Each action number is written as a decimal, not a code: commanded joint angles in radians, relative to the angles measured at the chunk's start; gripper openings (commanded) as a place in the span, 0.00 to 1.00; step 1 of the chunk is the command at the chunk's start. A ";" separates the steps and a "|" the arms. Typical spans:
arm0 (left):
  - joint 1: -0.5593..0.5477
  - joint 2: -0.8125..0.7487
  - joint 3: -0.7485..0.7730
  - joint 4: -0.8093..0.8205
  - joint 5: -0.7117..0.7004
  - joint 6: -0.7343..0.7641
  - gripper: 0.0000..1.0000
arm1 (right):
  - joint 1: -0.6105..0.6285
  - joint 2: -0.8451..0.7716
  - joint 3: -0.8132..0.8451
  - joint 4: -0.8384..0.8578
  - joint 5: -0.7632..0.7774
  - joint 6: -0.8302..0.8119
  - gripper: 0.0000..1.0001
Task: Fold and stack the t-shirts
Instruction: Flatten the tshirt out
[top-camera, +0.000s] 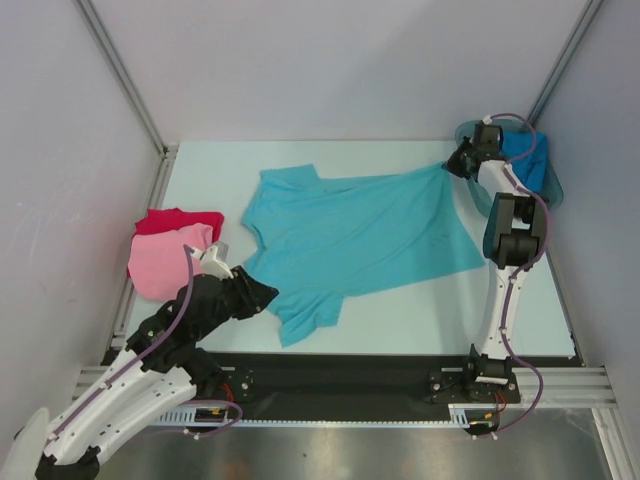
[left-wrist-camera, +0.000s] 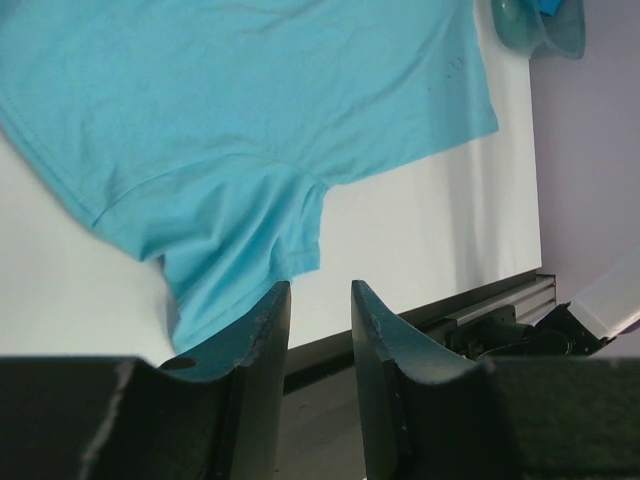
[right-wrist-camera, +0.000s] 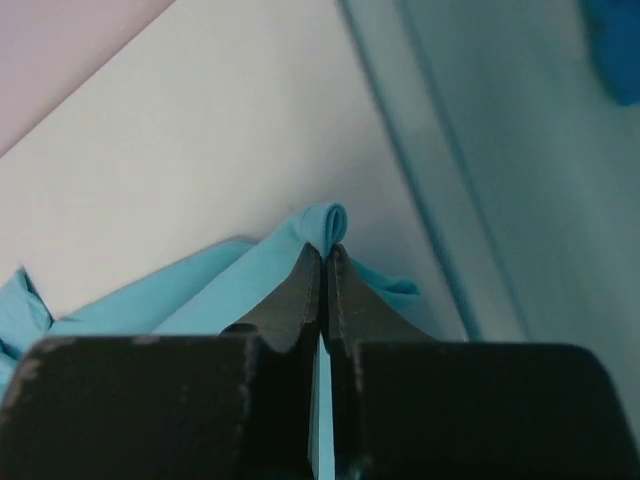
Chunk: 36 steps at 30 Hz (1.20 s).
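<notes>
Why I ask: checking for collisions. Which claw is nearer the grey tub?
Right. The right claw pinches a corner of the turquoise shirt beside the tub; the left claw hangs open across the table, by the shirt's sleeve.

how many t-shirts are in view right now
4. The red t-shirt and pink t-shirt lie together at the left, the turquoise t-shirt is spread across the middle, and the blue t-shirt sits in the tub at the far right. Others could be hidden there.
</notes>
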 joint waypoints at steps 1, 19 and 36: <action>-0.005 0.012 0.040 0.025 0.008 0.004 0.36 | -0.032 -0.036 0.009 0.080 0.120 0.042 0.00; -0.005 0.049 0.079 0.025 -0.001 0.004 0.35 | -0.044 0.084 0.130 0.317 0.110 0.245 0.00; -0.006 0.075 0.077 0.049 0.004 0.002 0.35 | -0.014 0.038 0.100 0.289 0.111 0.199 0.66</action>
